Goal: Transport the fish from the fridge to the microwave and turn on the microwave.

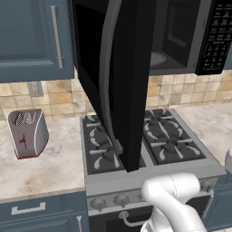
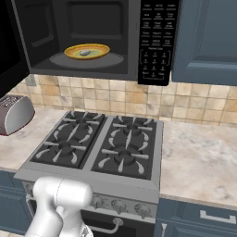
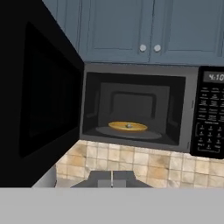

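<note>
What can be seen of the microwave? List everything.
The microwave is a large black box mounted above the stove, under dark blue cabinets. Its door stands swung wide open, showing its long vertical handle. The grey interior holds a round tray bearing a yellow plate with a small grey item in its middle. On the right, a black keypad of white-marked buttons sits below a lit display.

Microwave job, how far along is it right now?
Done: a small grey item, likely the fish, lies on a yellow plate inside the microwave. In hand: nothing; the gripper is shut and empty. Left: close the open door and press the keypad to start it.
</note>
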Controlling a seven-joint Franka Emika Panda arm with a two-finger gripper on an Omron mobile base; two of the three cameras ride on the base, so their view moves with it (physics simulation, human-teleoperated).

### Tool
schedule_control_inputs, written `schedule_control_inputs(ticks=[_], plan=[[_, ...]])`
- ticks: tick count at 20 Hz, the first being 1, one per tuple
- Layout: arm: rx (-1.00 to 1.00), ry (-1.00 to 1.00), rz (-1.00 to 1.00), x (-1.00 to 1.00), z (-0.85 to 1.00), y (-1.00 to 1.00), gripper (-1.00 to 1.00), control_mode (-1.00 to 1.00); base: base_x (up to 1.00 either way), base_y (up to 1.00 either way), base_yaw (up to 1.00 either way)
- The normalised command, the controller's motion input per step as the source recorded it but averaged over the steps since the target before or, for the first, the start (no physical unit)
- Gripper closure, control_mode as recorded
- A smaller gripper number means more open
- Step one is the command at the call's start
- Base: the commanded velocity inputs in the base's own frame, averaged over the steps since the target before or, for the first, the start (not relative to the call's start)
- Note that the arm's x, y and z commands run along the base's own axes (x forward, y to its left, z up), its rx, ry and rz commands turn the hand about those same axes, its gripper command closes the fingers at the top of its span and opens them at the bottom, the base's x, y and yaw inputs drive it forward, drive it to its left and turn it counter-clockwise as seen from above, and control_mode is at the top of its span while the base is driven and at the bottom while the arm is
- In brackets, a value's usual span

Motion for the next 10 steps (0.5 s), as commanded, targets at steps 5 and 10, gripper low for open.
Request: schedule_control_inputs(ticks=[5,10], plan=[[-0.06,-0.08,0.0,-0.01,-0.2,0.39,1.0,-1.0,0.0,0.0,0.0],[-0.03,-0.04,-0.01,-0.03,-0.05,0.3,1.0,-1.0,0.0,0.0,0.0]])
